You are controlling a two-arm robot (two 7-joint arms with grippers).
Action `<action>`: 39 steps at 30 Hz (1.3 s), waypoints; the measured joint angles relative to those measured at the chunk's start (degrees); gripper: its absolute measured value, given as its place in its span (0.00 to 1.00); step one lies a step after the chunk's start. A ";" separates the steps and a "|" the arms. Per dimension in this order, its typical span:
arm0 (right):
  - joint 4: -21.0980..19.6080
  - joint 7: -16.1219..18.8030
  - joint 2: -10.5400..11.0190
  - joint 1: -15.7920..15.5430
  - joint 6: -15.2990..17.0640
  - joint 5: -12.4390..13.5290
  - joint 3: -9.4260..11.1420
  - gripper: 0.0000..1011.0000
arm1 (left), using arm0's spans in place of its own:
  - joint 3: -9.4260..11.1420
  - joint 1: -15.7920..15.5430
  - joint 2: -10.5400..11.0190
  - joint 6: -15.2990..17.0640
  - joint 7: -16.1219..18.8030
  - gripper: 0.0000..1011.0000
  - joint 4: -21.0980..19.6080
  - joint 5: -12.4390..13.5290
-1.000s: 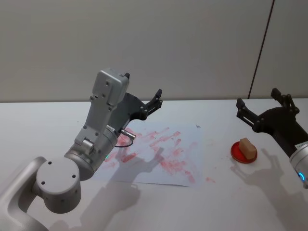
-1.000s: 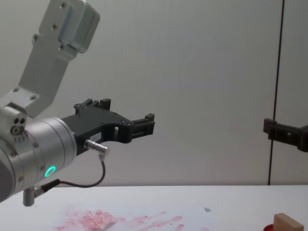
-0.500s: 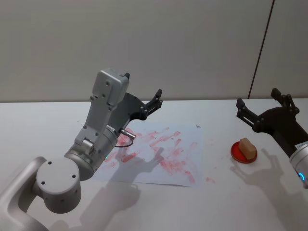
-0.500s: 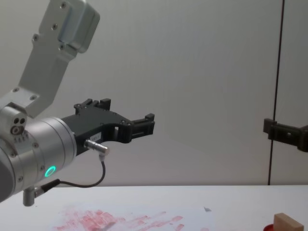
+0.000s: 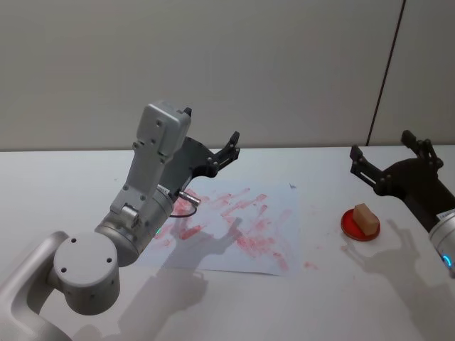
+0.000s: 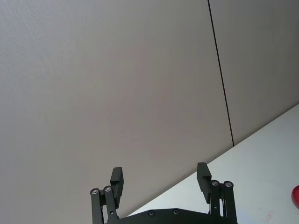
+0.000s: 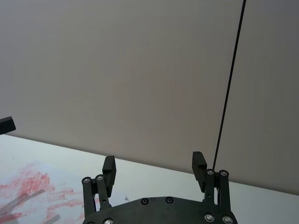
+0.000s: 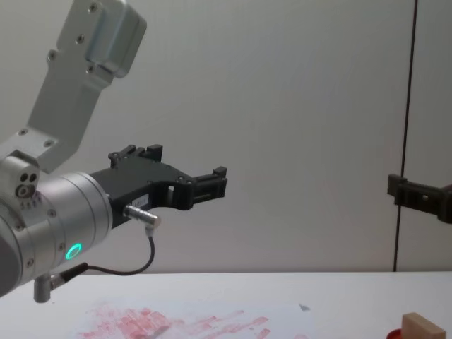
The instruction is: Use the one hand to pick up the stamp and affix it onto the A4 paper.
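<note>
Right gripper (image 5: 380,145), fingers spread and empty, hovers over the table with the stamp (image 5: 364,215) on a red pad (image 5: 352,229) at its 6 o'clock, far nearer than the spread left gripper (image 5: 211,126) above the A4 paper (image 5: 277,206), which lies at the stamp's 9 o'clock.

A white bench (image 5: 57,177) spans the view and meets a plain grey-beige wall (image 5: 213,64) behind it – 1 thin dark vertical seam (image 5: 387,71) splits that wall toward the right. On the bench's right part lies a small red round pad (image 5: 348,227), low and flat, with soft grey shadows beside it
</note>
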 joint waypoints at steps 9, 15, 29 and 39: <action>1.22 1.13 2.42 -1.03 1.19 2.28 1.89 0.99 | 0.00 0.00 0.00 0.00 0.00 0.99 0.00 0.00; 2.62 1.42 4.13 -1.82 2.68 3.94 3.30 0.99 | 0.00 0.00 0.00 0.00 0.00 0.99 0.00 0.00; 7.28 3.56 4.22 -0.26 6.61 4.82 3.58 0.99 | 0.00 0.00 0.00 0.00 0.00 0.99 0.00 0.00; 9.59 5.39 2.86 1.85 9.34 3.12 2.44 0.99 | 0.00 0.00 0.00 0.00 0.00 0.99 0.00 0.00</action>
